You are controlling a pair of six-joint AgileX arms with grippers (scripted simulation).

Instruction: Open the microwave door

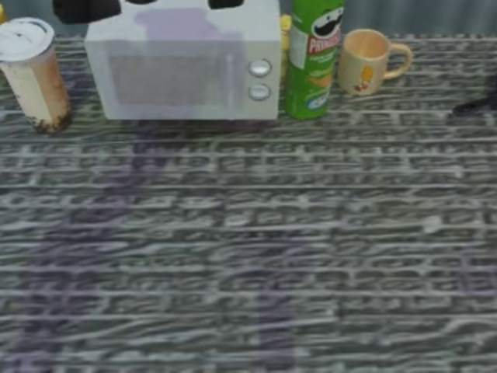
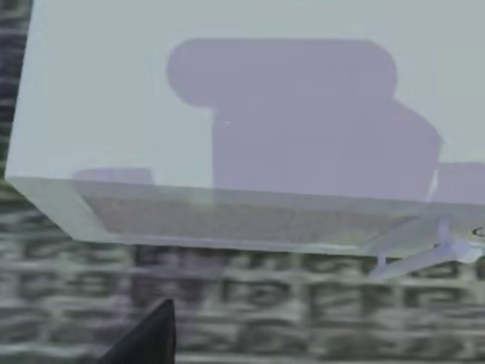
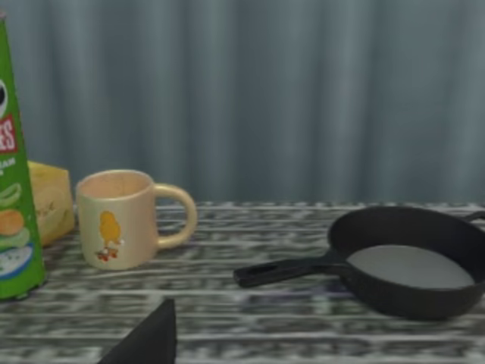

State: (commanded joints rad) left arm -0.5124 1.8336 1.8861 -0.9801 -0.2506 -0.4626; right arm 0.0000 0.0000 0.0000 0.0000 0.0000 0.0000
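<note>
While you are working from the table's left, the tall paper coffee cup with a white lid is standing near the far edge, apart from the small white boxy microwave beside it. That microwave is sitting against the far edge, left of centre, and its flat white door with the grey mesh window is lying flush and closed, facing you. Your left gripper is hanging above the microwave's top, towards its left rear; you cannot tell whether its fingers are spread or closed, since only one dark fingertip is showing in the left wrist view. It is gripping nothing that the views show.

To do this step well, I judge you should be bringing that gripper down in front of the door's edge nearest the two round silver knobs, hooking there, then swinging outwards in an arc rather than pulling straight.

Moving rightwards, the green chip can is standing just beside the microwave, so be keeping clear of it. Past it are sitting the cream mug with a yellow figure and the black frying pan. Your right arm is waiting at the table's right, its gripper's state also impossible to tell
</note>
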